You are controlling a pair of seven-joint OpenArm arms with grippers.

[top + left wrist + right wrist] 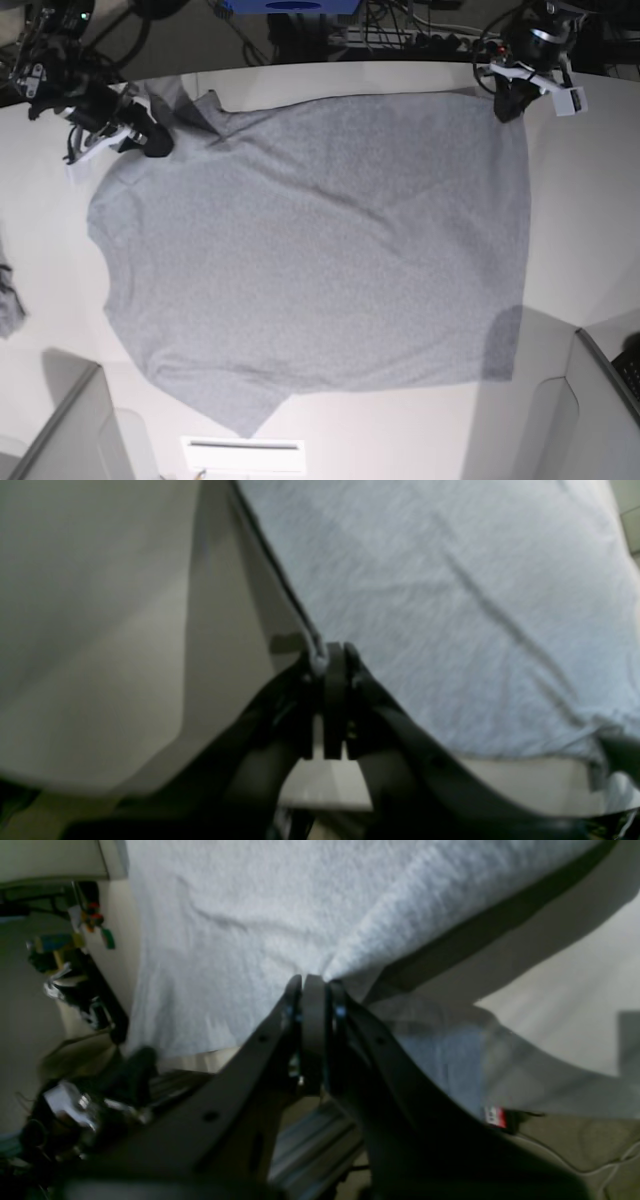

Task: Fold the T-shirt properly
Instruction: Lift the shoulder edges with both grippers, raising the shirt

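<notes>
The T-shirt [320,250] is spread, plain side up, across the pale surface [590,200], with its far edge held up in the air by both grippers. The left gripper [507,98] is clenched on the far corner at the hem end; the left wrist view shows the fingers [336,665] pressed together with a nub of grey fabric pinched beside them. The right gripper [150,140] is clenched on cloth at the shoulder end, where the right wrist view shows the fabric gathering into a peak at the closed fingers [314,990].

To do this step well, both arms should probably move together and carry the far edge toward the near edge at an even pace, keeping the cloth taut between them so the fold line runs straight. The pinch on the left looks thin, so a gentle pull seems wise to avoid slipping.

A small grey scrap [8,300] lies at the edge of the surface, apart from the shirt. A white label [242,455] sits just beyond the near hem. Grey panels [65,425] stand at both near corners and could catch a low sweep.
</notes>
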